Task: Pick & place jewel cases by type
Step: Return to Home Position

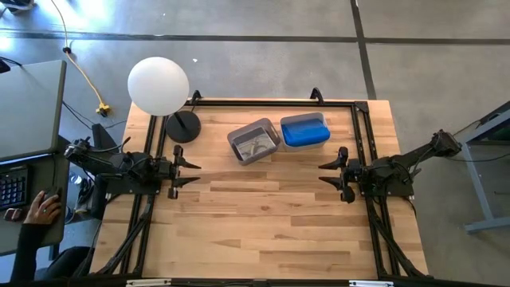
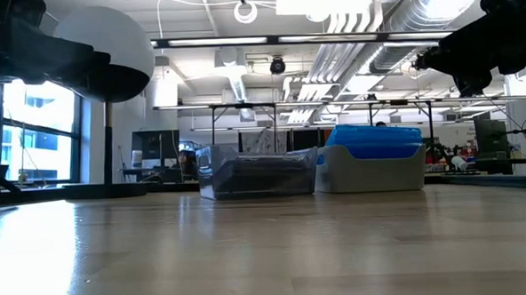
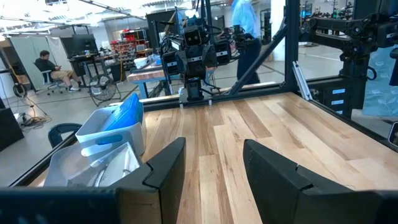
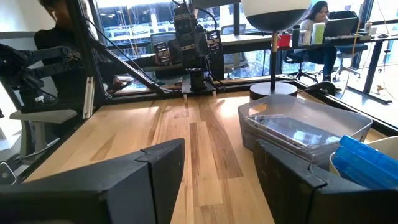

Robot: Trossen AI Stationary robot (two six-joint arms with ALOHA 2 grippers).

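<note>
Light wooden slatted table [image 1: 263, 231], two dark arms, one at each side edge, facing each other across the bare middle.

Left gripper [image 1: 194, 174]: hovers over the left side of the table, pointing inward. Fingers part open, with only bare wood visible between them in its wrist view. It holds nothing.

Right gripper [image 1: 323, 173]: mirrors it over the right side of the table, pointing inward. Fingers also part open and empty.

Task items: all jewel cases in view sit in two small tubs at the back centre of the table, well apart from both grippers.
- Grey translucent rectangular plastic tub [image 4: 247, 130]: holds the dark clear-fronted jewel cases [image 1: 255, 145], lying flat. Count not readable.
- White rectangular plastic tub [image 2: 371, 174]: just right of the grey one, touching or nearly so. It holds the stacked blue jewel cases [image 1: 304, 131], whose top rises above the rim in the low view. Count not readable.

Other: a white globe lamp on a black round base [image 1: 158, 84] stands at the back left corner. A person's hand [image 1: 44, 209] rests at a desk beyond the left edge.
</note>
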